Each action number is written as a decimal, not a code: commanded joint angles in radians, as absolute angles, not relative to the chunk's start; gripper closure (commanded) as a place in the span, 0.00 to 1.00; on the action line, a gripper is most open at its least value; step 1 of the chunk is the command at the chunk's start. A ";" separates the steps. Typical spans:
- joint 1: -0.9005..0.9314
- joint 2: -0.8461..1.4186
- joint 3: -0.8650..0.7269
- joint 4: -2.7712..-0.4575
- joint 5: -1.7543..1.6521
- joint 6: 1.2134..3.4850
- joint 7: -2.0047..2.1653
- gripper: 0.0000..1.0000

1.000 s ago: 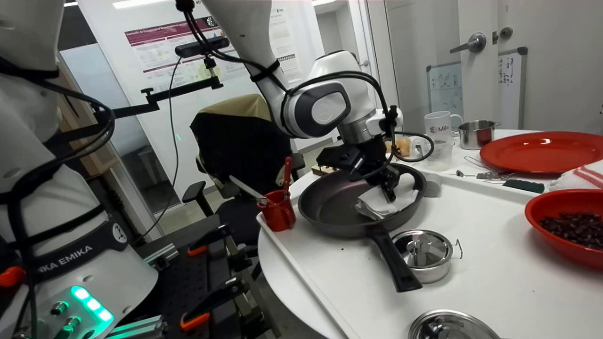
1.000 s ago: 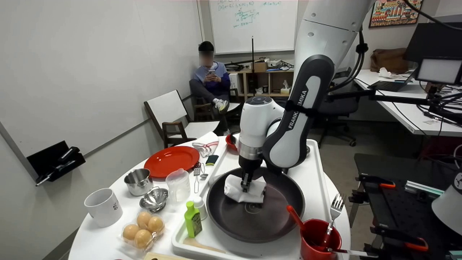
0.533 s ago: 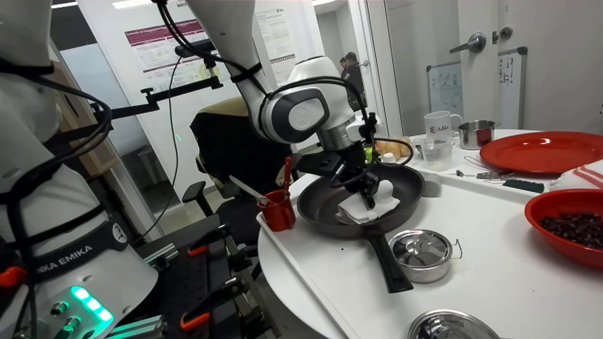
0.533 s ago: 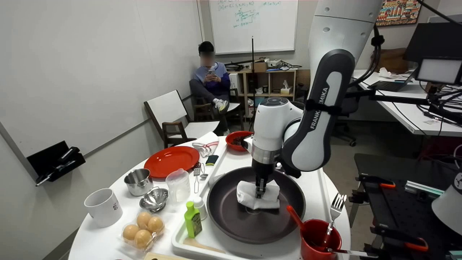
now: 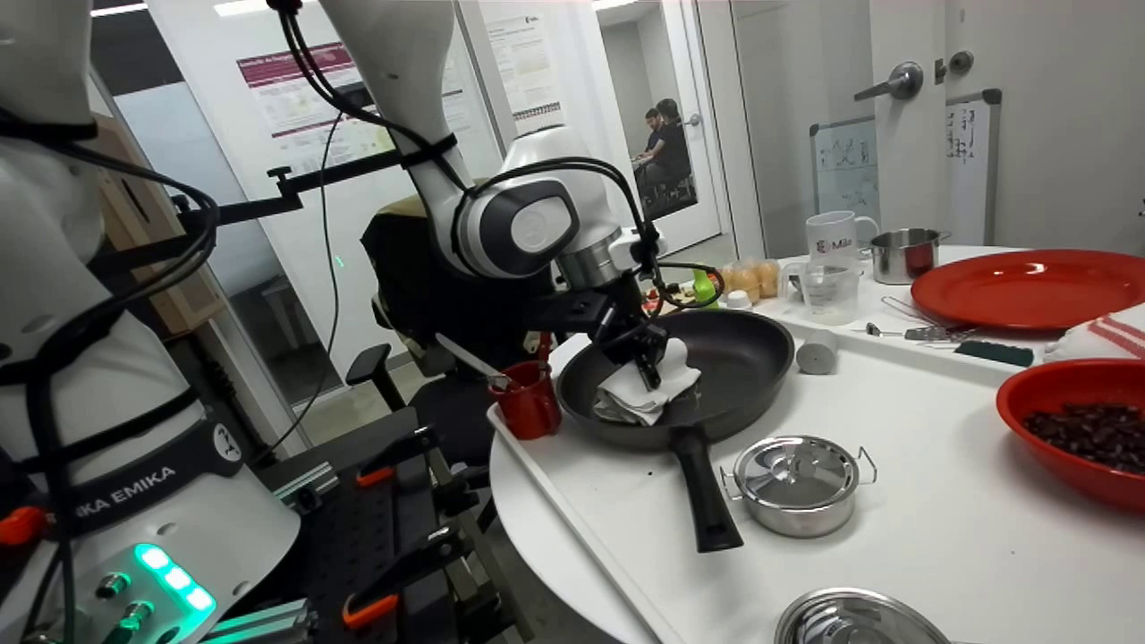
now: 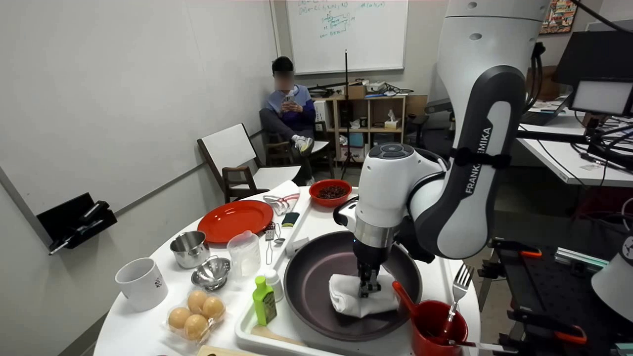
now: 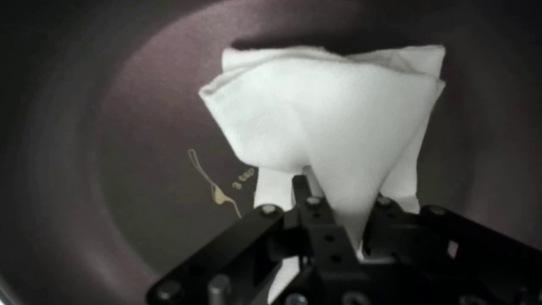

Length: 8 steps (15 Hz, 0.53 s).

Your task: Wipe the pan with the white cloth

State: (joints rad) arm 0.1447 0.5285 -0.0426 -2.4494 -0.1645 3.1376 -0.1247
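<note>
In an exterior view, my pincer [image 6: 368,289] is clamped on the white cloth [image 6: 346,298]; excessive sideways drag could slide the pan [image 6: 309,277] into the red mug [image 6: 426,341], near right.

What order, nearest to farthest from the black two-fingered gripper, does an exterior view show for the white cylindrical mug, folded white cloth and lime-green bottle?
1. Folded white cloth: held by the gripper, inside the dark round pan.
2. Lime-green bottle: left of the pan.
3. White cylindrical mug: farther left, beyond the bottle.
</note>
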 commanded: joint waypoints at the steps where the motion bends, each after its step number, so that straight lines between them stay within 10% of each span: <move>1: 0.198 0.556 -0.023 -2.465 -0.178 3.149 -0.123 0.91; 8: 0.276 0.583 -0.044 -2.405 -0.167 3.136 -0.099 0.91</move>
